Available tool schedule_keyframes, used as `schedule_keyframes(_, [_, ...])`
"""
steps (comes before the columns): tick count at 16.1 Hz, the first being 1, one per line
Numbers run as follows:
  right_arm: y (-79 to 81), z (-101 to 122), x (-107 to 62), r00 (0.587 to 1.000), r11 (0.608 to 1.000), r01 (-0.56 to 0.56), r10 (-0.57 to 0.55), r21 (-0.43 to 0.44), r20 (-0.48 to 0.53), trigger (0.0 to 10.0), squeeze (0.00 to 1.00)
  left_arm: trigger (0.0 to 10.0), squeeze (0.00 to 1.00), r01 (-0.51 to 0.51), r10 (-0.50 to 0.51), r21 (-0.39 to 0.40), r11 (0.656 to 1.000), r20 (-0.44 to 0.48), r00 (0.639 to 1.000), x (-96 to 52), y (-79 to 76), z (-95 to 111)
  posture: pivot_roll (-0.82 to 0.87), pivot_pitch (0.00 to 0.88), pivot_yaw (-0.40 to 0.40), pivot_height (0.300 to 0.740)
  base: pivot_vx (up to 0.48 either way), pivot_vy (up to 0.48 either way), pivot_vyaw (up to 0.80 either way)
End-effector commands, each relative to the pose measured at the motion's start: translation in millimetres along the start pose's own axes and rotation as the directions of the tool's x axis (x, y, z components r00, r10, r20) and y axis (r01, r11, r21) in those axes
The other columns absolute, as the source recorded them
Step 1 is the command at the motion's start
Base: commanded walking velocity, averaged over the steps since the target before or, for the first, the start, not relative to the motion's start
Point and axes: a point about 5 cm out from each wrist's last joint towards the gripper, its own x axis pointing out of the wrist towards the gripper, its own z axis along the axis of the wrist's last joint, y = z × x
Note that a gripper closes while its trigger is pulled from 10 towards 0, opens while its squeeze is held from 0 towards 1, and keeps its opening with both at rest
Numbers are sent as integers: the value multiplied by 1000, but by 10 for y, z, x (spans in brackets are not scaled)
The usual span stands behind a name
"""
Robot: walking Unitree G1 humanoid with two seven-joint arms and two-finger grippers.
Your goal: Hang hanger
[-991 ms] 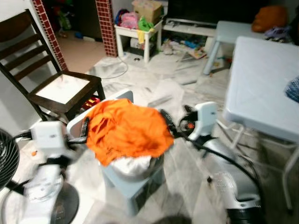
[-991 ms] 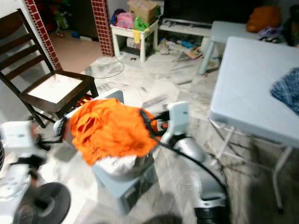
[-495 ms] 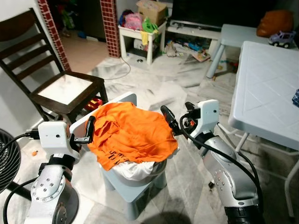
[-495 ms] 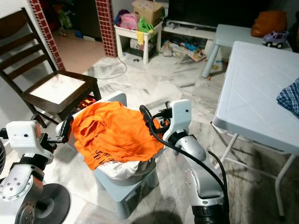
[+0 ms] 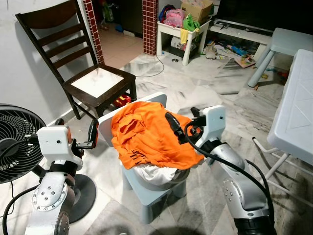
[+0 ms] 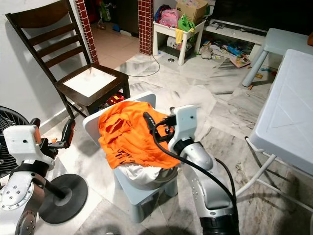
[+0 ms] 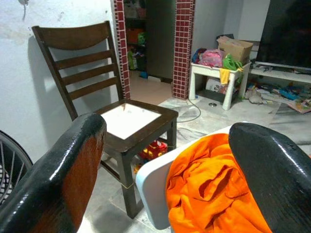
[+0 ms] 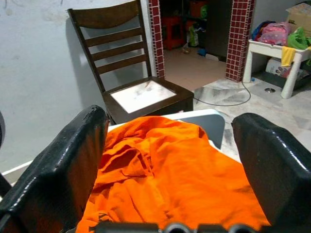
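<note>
A marble floor is seen across the room. At the robot's right a light grey desk on folding legs is cut off by the frame edge. A dark wooden chair with a pale seat stands against the white wall at the left, and a black fan on a round base stands before the wall, near the left arm. At the far side a red brick pillar and a small white side table piled with coloured things are seen.

Straight before the robot stands a small pale child's chair, on which a heap of washing lies: an orange garment is draped over white cloth. No hanger can be made out in any view; the task's thing cannot be placed.

The left tool is held just beside the left edge of the small chair's back, apart from the garment. In the left wrist view its fingers are spread wide with nothing between them, and the dark chair, the small chair's white back and the orange cloth are framed beyond. The right tool is held over the right side of the orange garment; whether it touches the cloth cannot be told. In the right wrist view its fingers are likewise parted and empty, and the orange cloth is shown below them, with the wooden chair behind.
</note>
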Motion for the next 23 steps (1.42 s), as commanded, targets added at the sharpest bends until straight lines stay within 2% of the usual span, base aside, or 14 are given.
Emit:
schedule_keyframes(1, [2,7,-2,1000,1000,-1,1,-4,6,10000,0,10000,0,-2,2,4,1000,1,1000,-3,-1,1,40,79,-22,740,0,0,475])
schedule_keyframes(13, [-16,7,-5,1000,999,27,-27,16,4,10000,0,10000,0,22,-23,-17,1000,-18,1000,-13,-76,-45,35,86,-16,740,273,0,0])
schedule_keyframes(15, [-12,4,-6,1000,1000,26,-26,14,3,10000,0,10000,0,-1,0,-25,1000,-35,999,-12,-75,-67,37,87,-16,740,0,0,0])
schedule_keyframes(20, [15,-10,-12,1000,1000,3,-3,10,-13,10000,0,10000,0,-90,94,56,994,-80,992,16,73,-154,37,95,-24,740,0,0,0])
schedule_keyframes(21, [46,-6,-12,1000,1000,-21,21,13,-16,10000,0,10000,0,-89,100,92,992,-124,987,51,145,-238,38,107,-29,740,0,0,0])
schedule_keyframes(23, [80,-6,-16,999,999,-41,41,15,-24,10000,0,10000,0,-48,67,93,995,-214,974,132,177,-391,38,119,-33,740,0,0,0])
